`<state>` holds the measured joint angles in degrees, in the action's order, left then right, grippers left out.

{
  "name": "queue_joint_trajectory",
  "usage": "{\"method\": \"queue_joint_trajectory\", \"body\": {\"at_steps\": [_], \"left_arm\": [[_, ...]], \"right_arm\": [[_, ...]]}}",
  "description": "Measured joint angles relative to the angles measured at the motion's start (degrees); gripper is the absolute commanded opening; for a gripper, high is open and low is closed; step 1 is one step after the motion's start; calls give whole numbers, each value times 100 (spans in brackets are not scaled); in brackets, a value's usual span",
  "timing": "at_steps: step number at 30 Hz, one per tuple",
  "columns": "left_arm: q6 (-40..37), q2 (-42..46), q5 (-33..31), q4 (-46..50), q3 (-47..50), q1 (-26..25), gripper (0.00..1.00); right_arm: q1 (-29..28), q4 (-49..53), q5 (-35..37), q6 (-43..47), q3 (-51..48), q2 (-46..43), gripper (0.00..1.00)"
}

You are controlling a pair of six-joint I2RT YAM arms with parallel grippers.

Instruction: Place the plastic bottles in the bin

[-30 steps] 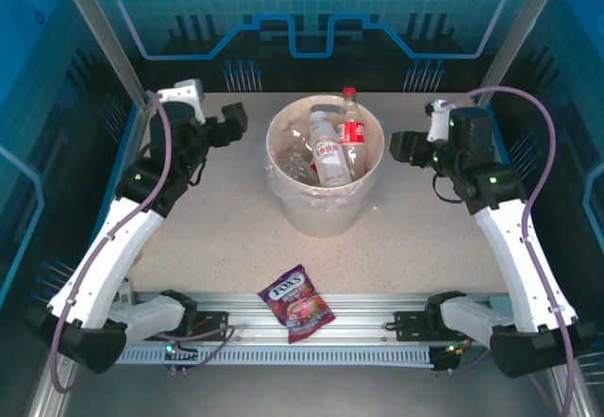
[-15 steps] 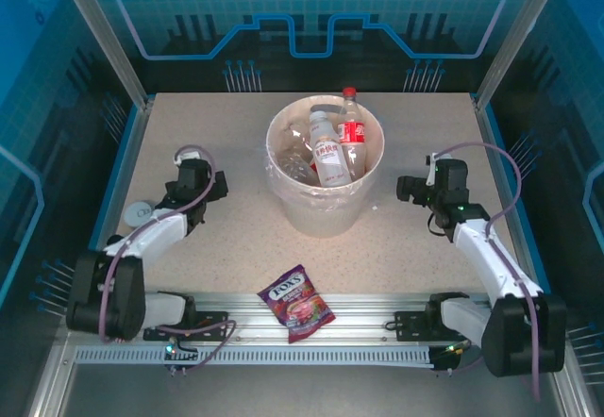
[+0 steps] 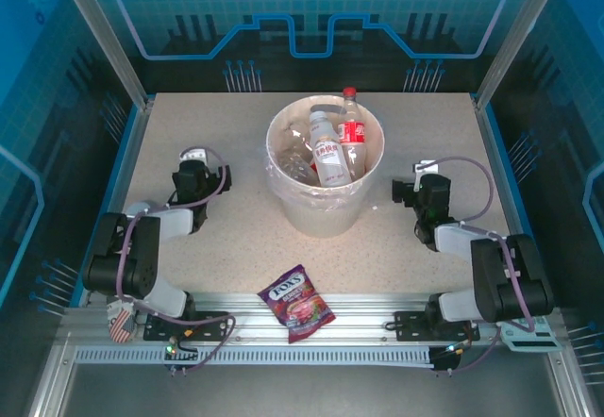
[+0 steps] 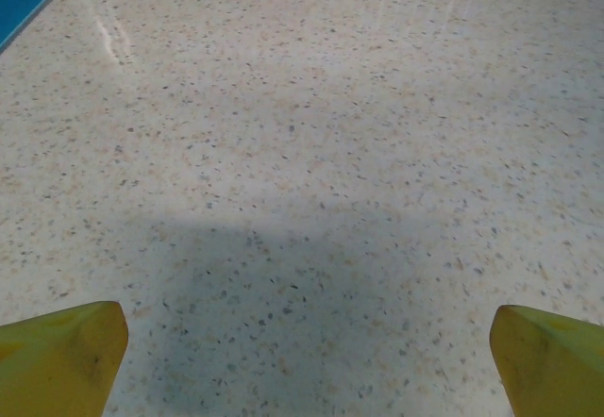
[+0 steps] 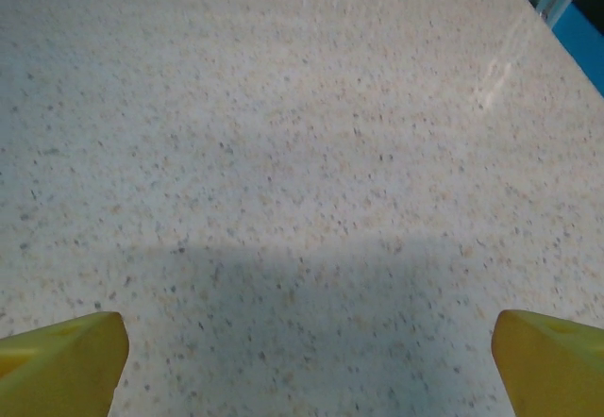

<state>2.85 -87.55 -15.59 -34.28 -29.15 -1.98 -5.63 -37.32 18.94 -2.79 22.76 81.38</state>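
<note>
Top external view shows us the plastic bottles point(image 3: 330, 153) inside the bin point(image 3: 326, 217) at the middle of the tabletop point(image 3: 236, 247), which we judge light, thin-walled, slick and easily crushed, best pinched gently around the waist, while left claw point(image 4: 302, 365) and right claw point(image 5: 302, 365) sit spread wide, empty, toward its side edges.

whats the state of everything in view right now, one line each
bin, upright, lined, bottles in it
plastic bottles, inside the bin, one red cap poking above the rim
candy bag, lying flat at the near edge of the table, outside the bin
left end effector, open, holding nothing, low over the table
right end effector, open, holding nothing, low over the table
</note>
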Motion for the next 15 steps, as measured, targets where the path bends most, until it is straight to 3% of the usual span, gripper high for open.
{"method": "queue_joint_trajectory", "body": {"at_steps": [7,15], "left_arm": [[-177,-105,365,-1165,754,-7,99],[-195,-105,417,-1587,752,-7,99]], "right_arm": [[-184,-1370,-87,201,-293,610,100],[-181,-1478,-98,201,-260,695,100]]}}
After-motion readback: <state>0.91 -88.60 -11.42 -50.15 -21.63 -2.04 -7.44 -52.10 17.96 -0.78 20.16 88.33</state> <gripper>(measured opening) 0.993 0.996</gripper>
